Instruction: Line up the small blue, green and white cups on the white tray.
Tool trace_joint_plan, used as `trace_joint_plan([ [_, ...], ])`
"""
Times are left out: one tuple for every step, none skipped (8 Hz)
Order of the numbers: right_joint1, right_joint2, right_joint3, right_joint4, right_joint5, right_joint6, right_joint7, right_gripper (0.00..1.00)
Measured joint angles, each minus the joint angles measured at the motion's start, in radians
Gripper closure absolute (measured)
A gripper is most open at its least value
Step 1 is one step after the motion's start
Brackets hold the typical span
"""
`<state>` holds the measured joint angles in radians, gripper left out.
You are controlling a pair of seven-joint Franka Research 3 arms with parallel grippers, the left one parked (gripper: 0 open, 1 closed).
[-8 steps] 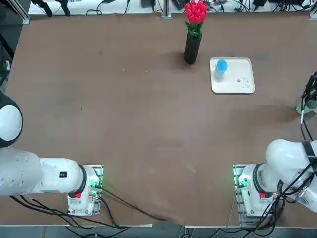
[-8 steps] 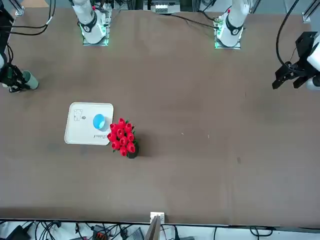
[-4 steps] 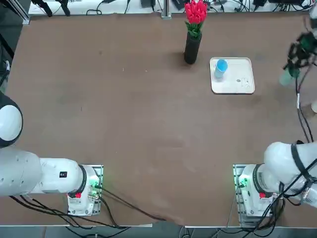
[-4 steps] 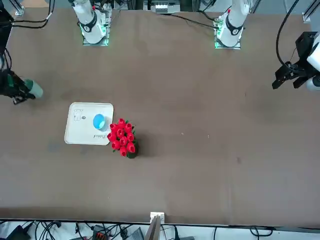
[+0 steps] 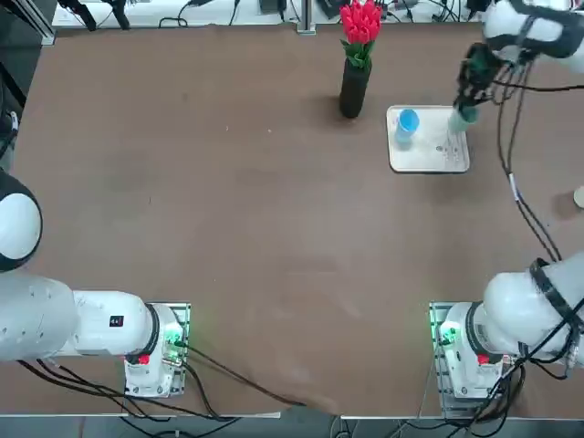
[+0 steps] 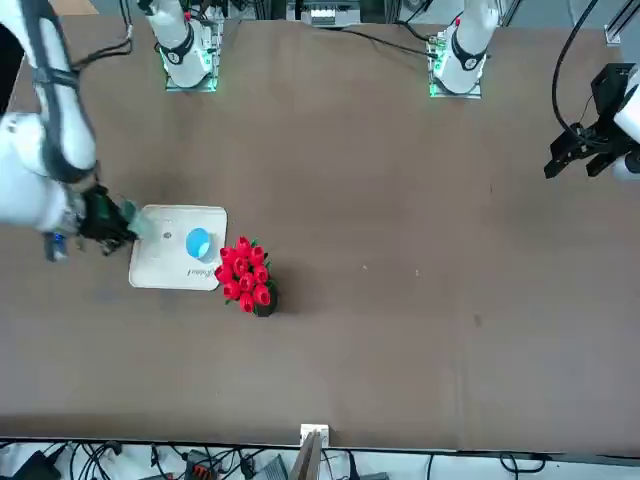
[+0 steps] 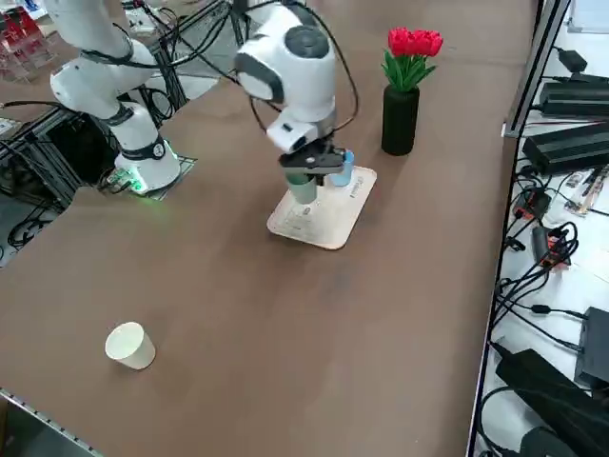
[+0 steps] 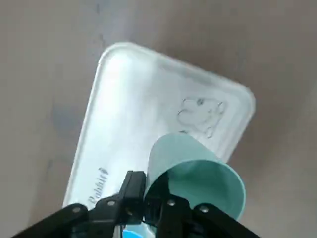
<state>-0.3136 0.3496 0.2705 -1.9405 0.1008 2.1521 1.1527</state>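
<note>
Over the white tray (image 5: 429, 155) we now find the right gripper (image 5: 465, 108), where half a second ago it hung off beyond the tray's right edge, and a second ago it was low at the table's right side. Its fingers are clamped on the rim of the green cup (image 8: 195, 173), which we see carried in the air above the tray's right half, tilted. On the tray's left half stands the blue cup (image 5: 406, 123), upright with its mouth up, unmoved. Off the tray, the white cup (image 7: 129, 345) stands near the table's right edge, well apart from the rest. We note that the tray is flat and squarish with rounded corners, a raised rim and faint grey markings (image 8: 200, 115); the cups are plain, smooth and tapered. Just left of the tray stands a dark vase (image 5: 353, 88) of red flowers (image 5: 360, 23).
</note>
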Motion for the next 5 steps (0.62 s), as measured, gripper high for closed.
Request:
trace_joint_plan([
  [0.018, 0.03, -0.001, 0.0, 0.0, 0.042, 0.037, 0.97],
  [0.028, 0.057, -0.002, -0.001, 0.0, 0.087, 0.064, 0.97],
  [0.047, 0.08, -0.002, 0.0, 0.0, 0.131, 0.098, 0.97],
  [0.072, 0.098, -0.002, -0.001, 0.0, 0.164, 0.134, 0.97],
  [0.089, 0.111, -0.002, -0.001, 0.0, 0.181, 0.15, 0.97],
])
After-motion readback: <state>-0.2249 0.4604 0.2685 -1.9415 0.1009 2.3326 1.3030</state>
